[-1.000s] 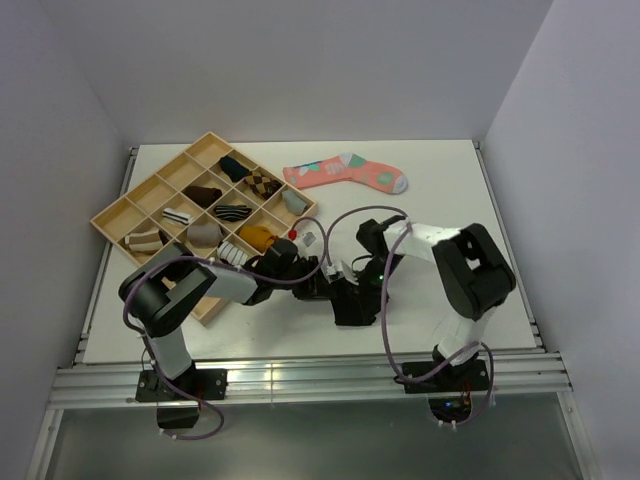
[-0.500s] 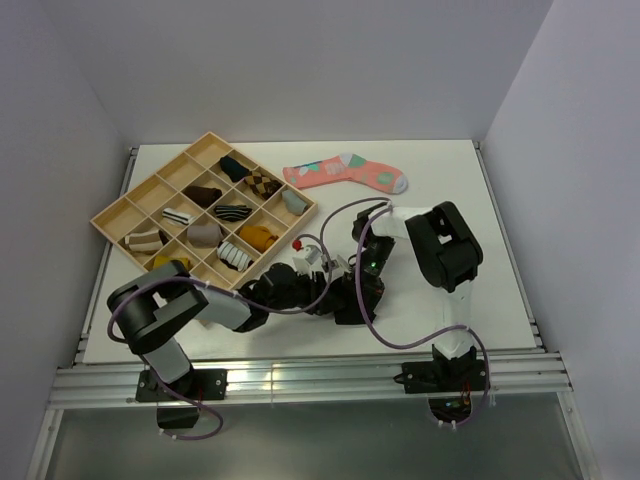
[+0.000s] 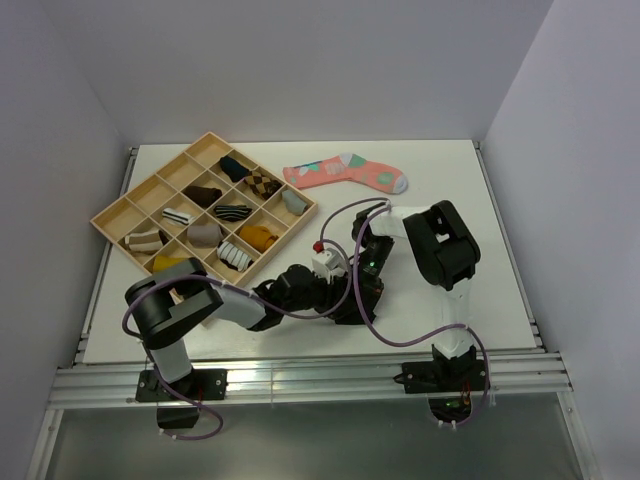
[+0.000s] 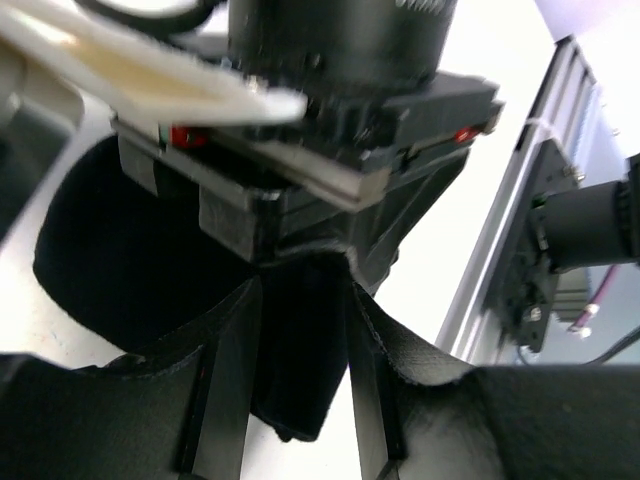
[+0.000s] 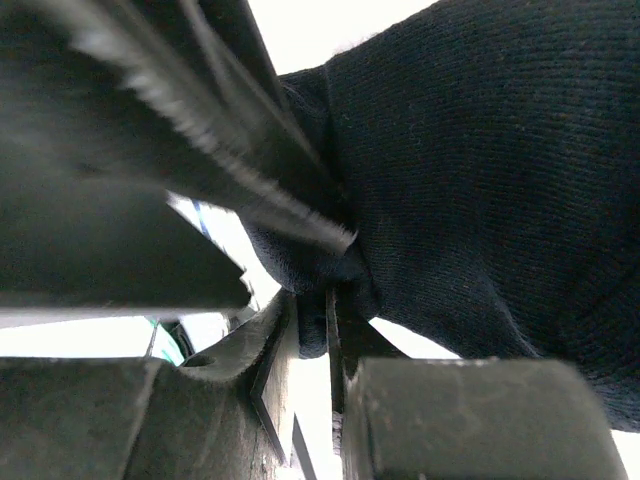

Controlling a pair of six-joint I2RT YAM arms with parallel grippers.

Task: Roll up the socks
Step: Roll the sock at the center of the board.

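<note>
Top external view gives me both arms meeting near the middle of the white bench's (image 3: 470, 210) near edge, over the black sock (image 4: 100, 260) lying there. On the wrist views my right gripper (image 5: 308, 320) is pinching a fold of it, while my left gripper (image 4: 302, 310) stands spread astride another fold (bench showing beside one finger). A wooden tray (image 3: 151, 175) sits toward the far left corner and a pink sock (image 3: 345, 172) by the far edge, with pale walls around.

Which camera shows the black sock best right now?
Right wrist: the black sock fills about the right half of the frame, knit sharp, with a fold pinched in the right gripper. Left wrist shows it as a dark mass between the parted fingers of the left gripper. In the top view the two grippers cover nearly all of it.
</note>
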